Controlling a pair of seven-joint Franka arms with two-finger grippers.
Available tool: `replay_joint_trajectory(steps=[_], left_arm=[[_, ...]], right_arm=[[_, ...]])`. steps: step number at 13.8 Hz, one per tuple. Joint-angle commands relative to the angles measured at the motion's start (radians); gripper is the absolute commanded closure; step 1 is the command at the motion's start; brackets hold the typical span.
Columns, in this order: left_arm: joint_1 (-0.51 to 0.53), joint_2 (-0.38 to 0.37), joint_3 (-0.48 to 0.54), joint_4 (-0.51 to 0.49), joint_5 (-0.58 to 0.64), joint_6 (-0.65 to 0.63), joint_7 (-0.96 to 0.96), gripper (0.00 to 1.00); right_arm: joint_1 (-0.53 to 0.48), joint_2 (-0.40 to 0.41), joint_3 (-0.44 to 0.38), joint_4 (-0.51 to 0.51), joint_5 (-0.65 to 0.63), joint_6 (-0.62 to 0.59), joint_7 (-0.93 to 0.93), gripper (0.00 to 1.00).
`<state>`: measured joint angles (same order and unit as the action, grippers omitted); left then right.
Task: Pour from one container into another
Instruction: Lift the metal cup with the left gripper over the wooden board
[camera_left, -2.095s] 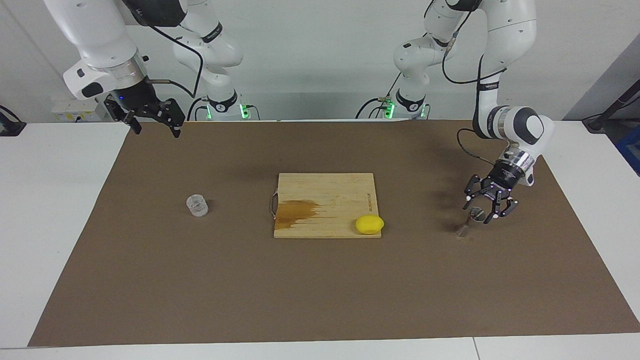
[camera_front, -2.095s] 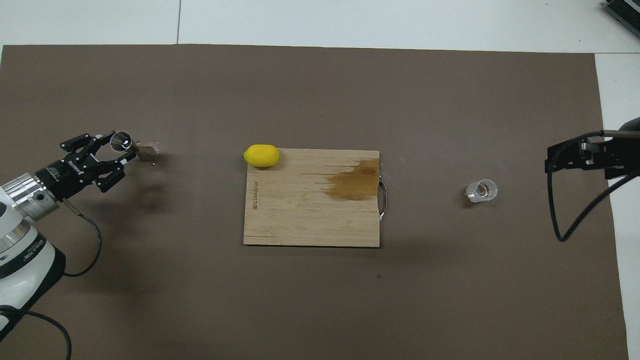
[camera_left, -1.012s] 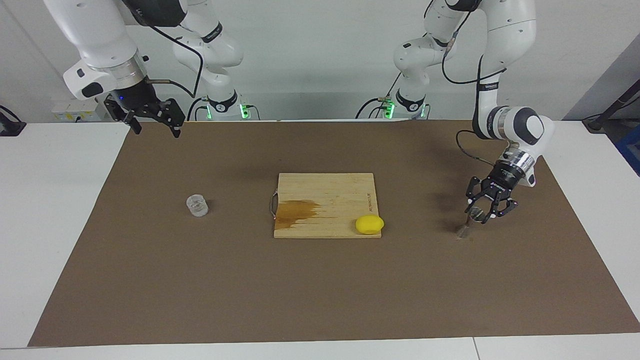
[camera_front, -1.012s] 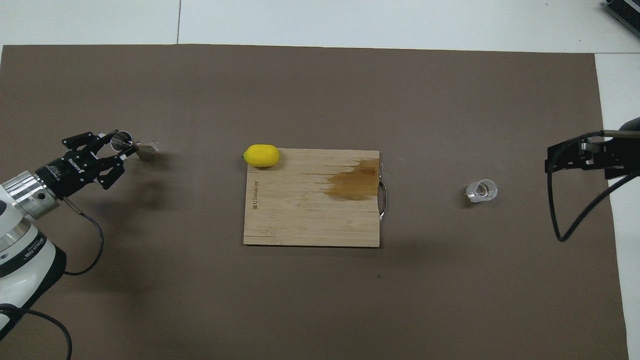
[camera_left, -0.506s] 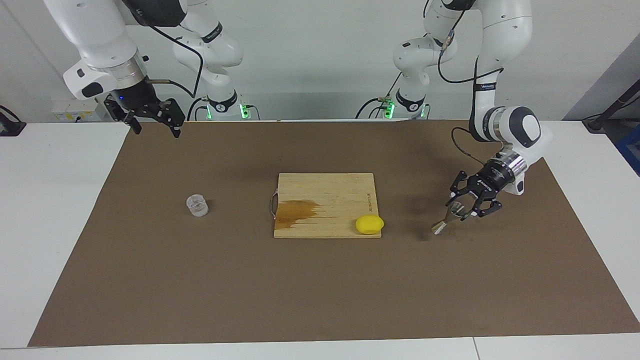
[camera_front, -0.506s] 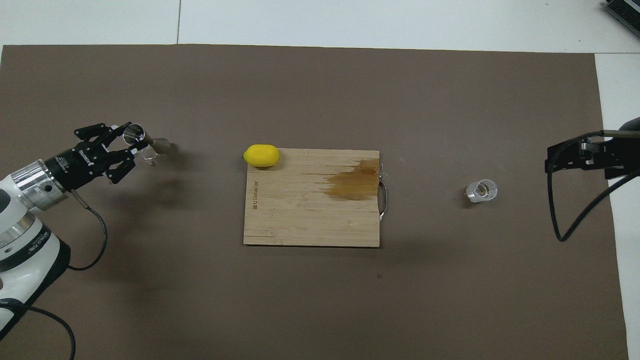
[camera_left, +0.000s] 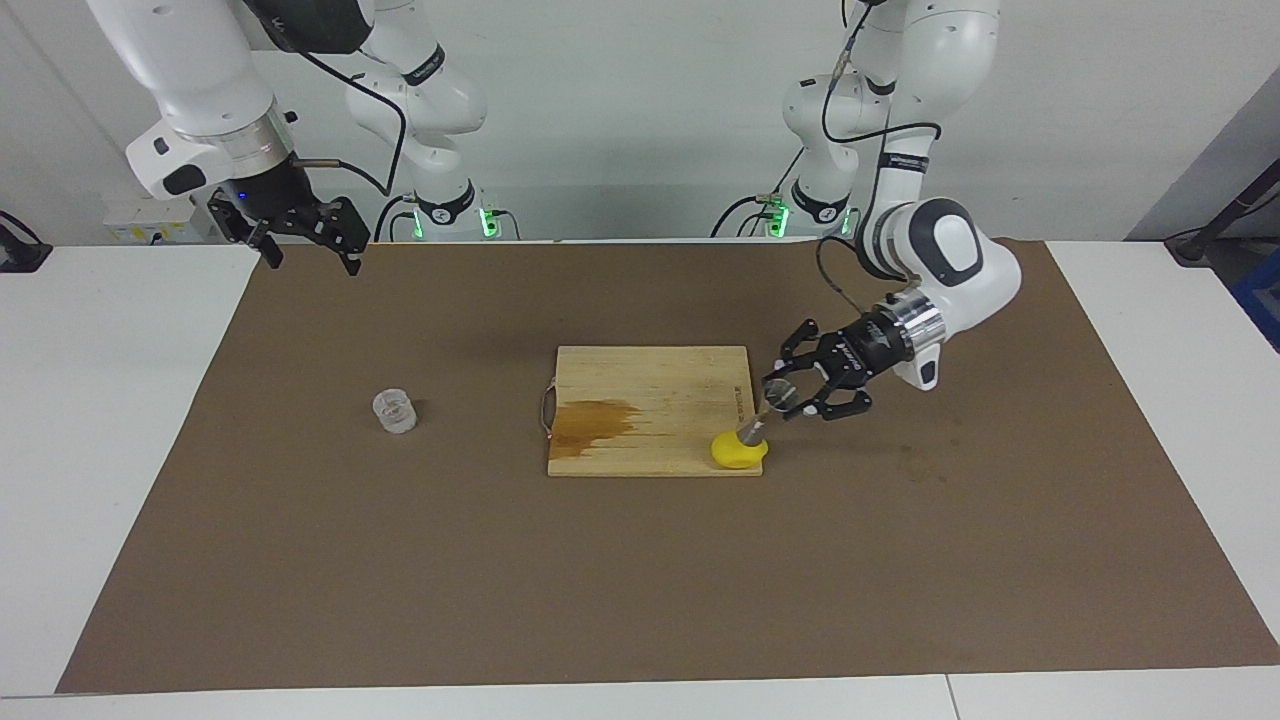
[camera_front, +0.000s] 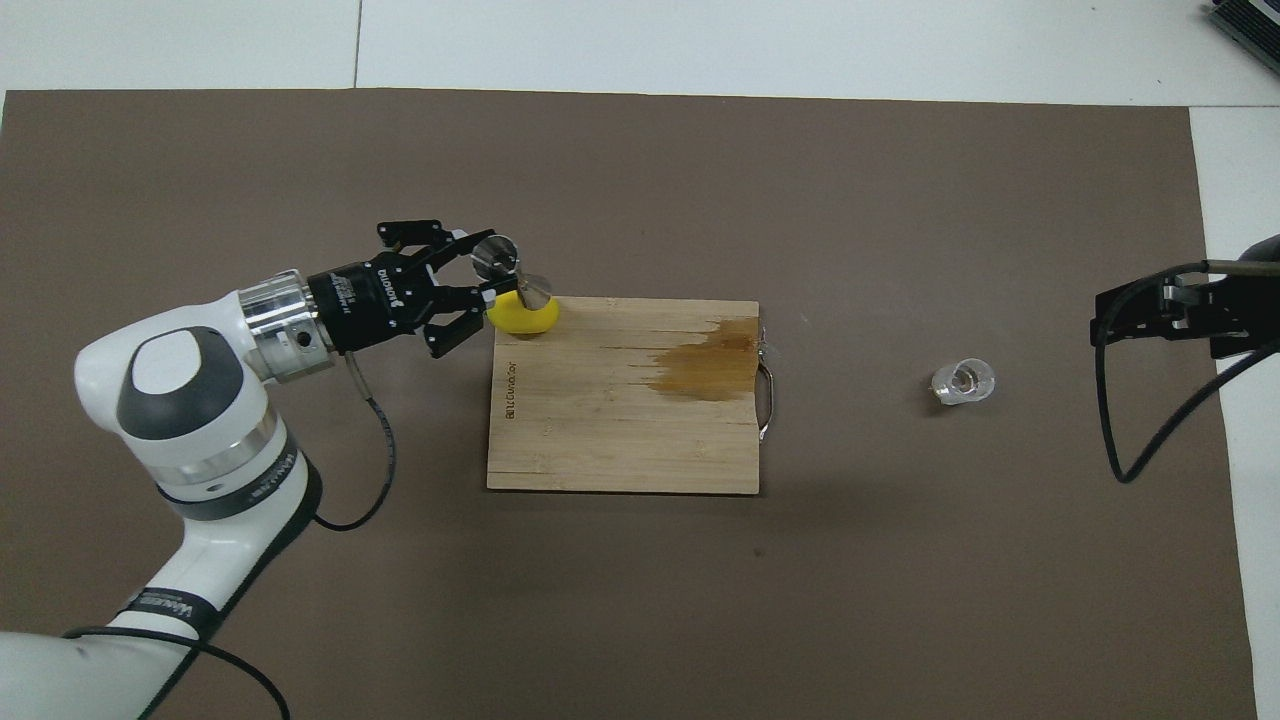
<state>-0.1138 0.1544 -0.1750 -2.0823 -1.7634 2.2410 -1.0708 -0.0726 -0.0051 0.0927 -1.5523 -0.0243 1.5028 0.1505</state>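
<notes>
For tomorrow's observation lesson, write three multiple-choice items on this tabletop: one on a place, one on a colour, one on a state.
1. Where does the lemon lie?
A. on a corner of the cutting board
B. beside the glass tumbler
C. off the brown mat

2. What colour is the stain on the board?
A. green
B. brown
C. blue

3. What is the left gripper doing?
A. hanging open
B. holding the metal jigger tilted over the lemon
C. holding the tumbler

Key: 1 A, it sits on the board's corner; 2 B, a brown patch by the handle; 3 B, the fingers are closed on the jigger.
</notes>
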Motion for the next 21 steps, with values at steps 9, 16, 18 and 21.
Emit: replay_joint_trajectory(steps=[9, 16, 18, 21], left_arm=[[-0.360, 0.148, 0.016, 0.142, -0.160, 0.298, 0.029, 1.00], [-0.388, 0.191, 0.016, 0.153, -0.162, 0.296, 0.114, 1.00], [-0.389, 0.200, 0.016, 0.153, -0.162, 0.295, 0.120, 1.00], [-0.389, 0.205, 0.016, 0.149, -0.162, 0.293, 0.144, 1.00]], right_arm=[[-0.029, 0.005, -0.002, -0.031, 0.076, 0.028, 0.398, 0.00], [-0.128, 0.026, -0.002, -0.232, 0.237, 0.247, 0.770, 0.00], [-0.163, 0.104, -0.002, -0.232, 0.314, 0.254, 0.785, 0.00], [-0.190, 0.195, -0.002, -0.258, 0.345, 0.327, 0.787, 0.00]])
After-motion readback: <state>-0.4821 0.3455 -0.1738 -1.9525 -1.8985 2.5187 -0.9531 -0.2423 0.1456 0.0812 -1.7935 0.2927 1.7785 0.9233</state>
